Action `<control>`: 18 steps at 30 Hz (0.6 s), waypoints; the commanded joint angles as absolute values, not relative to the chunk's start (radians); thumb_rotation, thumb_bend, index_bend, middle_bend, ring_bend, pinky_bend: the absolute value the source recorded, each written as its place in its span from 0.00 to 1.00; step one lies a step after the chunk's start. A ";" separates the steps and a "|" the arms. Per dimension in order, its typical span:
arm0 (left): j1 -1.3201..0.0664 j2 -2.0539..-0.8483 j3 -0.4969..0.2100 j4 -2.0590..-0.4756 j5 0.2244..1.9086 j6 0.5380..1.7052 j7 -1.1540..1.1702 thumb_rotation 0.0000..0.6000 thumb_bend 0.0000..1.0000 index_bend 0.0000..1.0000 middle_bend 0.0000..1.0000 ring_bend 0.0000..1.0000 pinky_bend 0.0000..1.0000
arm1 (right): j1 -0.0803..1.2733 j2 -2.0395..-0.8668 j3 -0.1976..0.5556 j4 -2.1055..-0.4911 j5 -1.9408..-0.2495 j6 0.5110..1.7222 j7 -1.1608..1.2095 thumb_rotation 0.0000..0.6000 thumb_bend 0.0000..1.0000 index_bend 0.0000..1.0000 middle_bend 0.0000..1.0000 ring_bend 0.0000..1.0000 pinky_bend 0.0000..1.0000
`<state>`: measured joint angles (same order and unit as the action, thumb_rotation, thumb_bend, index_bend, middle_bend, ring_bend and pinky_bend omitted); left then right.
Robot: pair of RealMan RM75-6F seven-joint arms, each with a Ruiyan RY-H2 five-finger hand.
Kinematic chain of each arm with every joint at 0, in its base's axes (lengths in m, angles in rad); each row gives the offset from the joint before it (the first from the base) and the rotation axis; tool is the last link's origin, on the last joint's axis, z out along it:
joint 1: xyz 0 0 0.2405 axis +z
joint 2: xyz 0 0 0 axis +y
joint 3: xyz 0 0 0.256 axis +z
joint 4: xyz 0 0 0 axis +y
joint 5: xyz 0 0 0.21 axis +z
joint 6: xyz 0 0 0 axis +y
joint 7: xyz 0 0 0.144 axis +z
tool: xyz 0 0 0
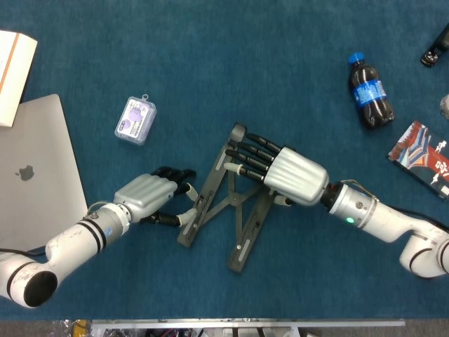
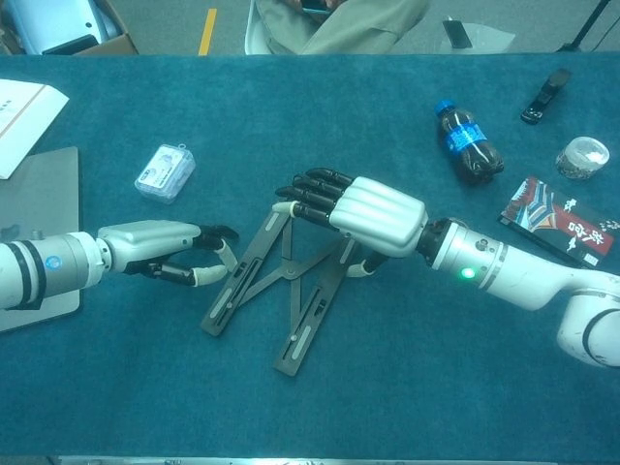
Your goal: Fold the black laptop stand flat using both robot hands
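The black laptop stand (image 1: 244, 242) lies near the middle of the blue table, its two rails joined by crossed struts and splayed in a narrow V (image 2: 300, 334). My left hand (image 1: 147, 198) comes in from the left, its fingertips and thumb touching the outer side of the left rail (image 2: 155, 249). My right hand (image 1: 287, 175) lies palm down over the upper end of the right rail. Its stretched fingers reach across to the top of the left rail (image 2: 373, 215), and its thumb shows beside the right rail. Neither hand is closed around the stand.
A silver laptop (image 1: 35, 175) lies at the left edge with a white book (image 1: 14, 67) behind it. A small clear box (image 1: 135, 120) sits behind my left hand. A cola bottle (image 1: 370, 91), a red packet (image 1: 424, 153) and a small round clear tub lie at the right.
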<state>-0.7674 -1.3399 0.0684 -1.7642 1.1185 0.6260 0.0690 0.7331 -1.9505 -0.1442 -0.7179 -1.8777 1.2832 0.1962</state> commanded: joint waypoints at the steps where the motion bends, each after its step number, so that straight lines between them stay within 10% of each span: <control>1: -0.768 -1.338 0.068 -1.765 1.123 0.623 0.065 0.20 0.38 0.21 0.00 0.00 0.00 | 0.736 -1.956 -0.143 -0.712 -1.874 1.281 0.196 1.00 0.00 0.00 0.00 0.00 0.01; 18: -0.769 -1.329 0.065 -1.759 1.136 0.609 0.034 0.20 0.38 0.19 0.00 0.00 0.00 | 0.770 -1.992 -0.127 -0.649 -1.855 1.275 0.252 1.00 0.00 0.00 0.00 0.00 0.00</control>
